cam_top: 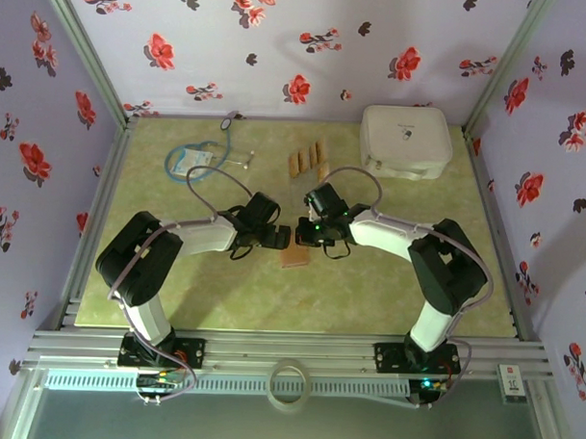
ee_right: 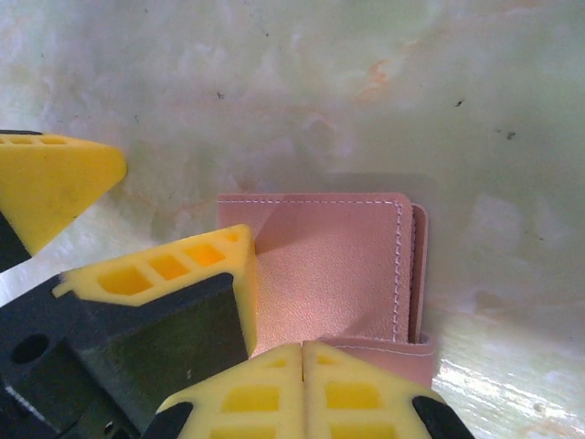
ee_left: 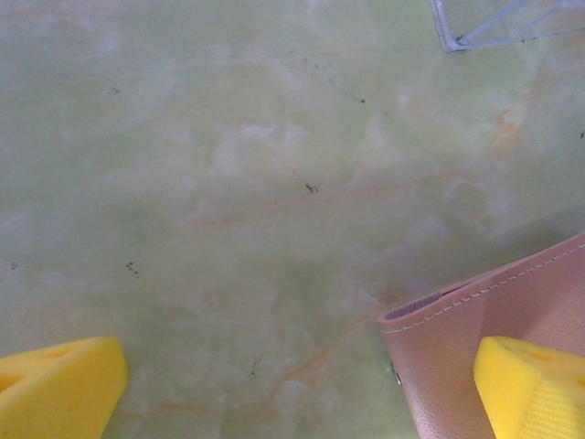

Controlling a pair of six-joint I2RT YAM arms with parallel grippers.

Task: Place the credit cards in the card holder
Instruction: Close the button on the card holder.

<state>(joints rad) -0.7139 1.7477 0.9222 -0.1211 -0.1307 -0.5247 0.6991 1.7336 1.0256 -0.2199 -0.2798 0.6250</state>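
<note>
The reddish-brown card holder (cam_top: 295, 258) lies folded on the green table between the two arms. Its stitched cover (ee_right: 338, 265) faces up, and one corner (ee_left: 512, 302) shows in the left wrist view. My left gripper (cam_top: 278, 236) (ee_left: 300, 357) is wide open. One of its yellow fingers (ee_right: 155, 265) rests over the holder's left part and the other hangs over bare table. My right gripper (cam_top: 304, 231) (ee_right: 302, 352) is shut, its tips pressed together at the holder with nothing visible between them. Several tan credit cards (cam_top: 307, 162) sit in a row farther back.
A white rounded case (cam_top: 407, 139) stands at the back right. A blue-tubed stethoscope (cam_top: 194, 161) lies at the back left. A tape ring (cam_top: 289, 383) rests on the near ledge. Floral walls close in three sides.
</note>
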